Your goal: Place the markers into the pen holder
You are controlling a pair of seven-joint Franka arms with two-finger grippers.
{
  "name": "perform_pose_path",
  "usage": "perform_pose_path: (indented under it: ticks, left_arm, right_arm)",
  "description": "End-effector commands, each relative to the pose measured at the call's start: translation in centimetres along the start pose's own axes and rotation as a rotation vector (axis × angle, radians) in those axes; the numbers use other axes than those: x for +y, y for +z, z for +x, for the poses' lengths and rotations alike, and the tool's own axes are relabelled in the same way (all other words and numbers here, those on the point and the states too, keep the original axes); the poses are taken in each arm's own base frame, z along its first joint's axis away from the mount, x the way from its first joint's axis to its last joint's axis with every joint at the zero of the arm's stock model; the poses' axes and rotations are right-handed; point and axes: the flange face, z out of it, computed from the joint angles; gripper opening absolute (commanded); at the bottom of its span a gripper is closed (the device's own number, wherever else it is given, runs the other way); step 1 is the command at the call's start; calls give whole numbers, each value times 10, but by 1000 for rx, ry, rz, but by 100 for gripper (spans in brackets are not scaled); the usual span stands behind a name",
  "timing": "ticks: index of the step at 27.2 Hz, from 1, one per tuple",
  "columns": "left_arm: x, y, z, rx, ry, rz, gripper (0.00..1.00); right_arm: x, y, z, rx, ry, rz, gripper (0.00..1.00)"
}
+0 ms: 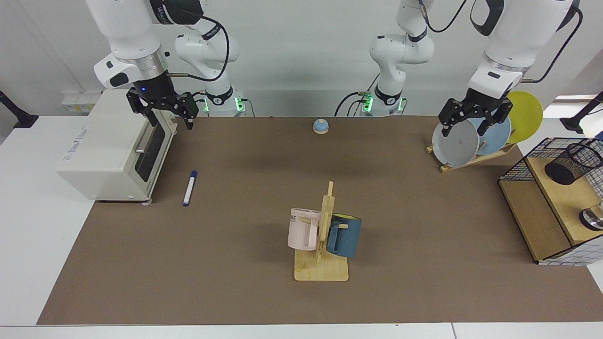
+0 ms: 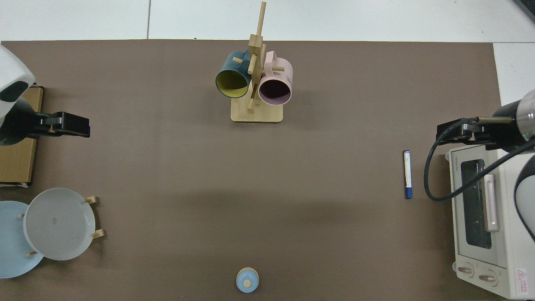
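Right hand hangs upper left of the facing frame, fingers spread, empty, above the toaster oven. Left hand waits upper right by the plate rack, also spread and empty. We see the marker flat on the desk just beside the oven; the pen holder stands upright in the wire basket, far right. We'd drop straight down mid-barrel, fingers across it.

A desk covered by a brown mat carries a white marker with a blue cap lying flat beside a white toaster oven. Mid-desk stands a wooden mug rack; a plate rack, a small blue bell and a wire basket sit farther off.
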Motion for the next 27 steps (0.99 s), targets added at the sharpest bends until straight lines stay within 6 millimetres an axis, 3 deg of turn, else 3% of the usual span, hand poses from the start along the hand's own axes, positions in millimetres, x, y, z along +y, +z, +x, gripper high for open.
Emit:
perform_pose_path:
  ticks: [1,14,20,27]
  left_arm:
    - [-2,-2,-6,-6,-4,-2,100]
    - [-2,-2,-6,-6,-4,-2,100]
    - [-2,-2,-6,-6,-4,-2,100]
    - [-2,-2,-6,-6,-4,-2,100]
  right_arm:
    - [2,2,-10,1,-16,18,100]
    - [7,4,-8,4,-28,19,100]
    - [-1,5,-12,-1,-34,17,100]
    - [11,7,-4,19,-24,12,100]
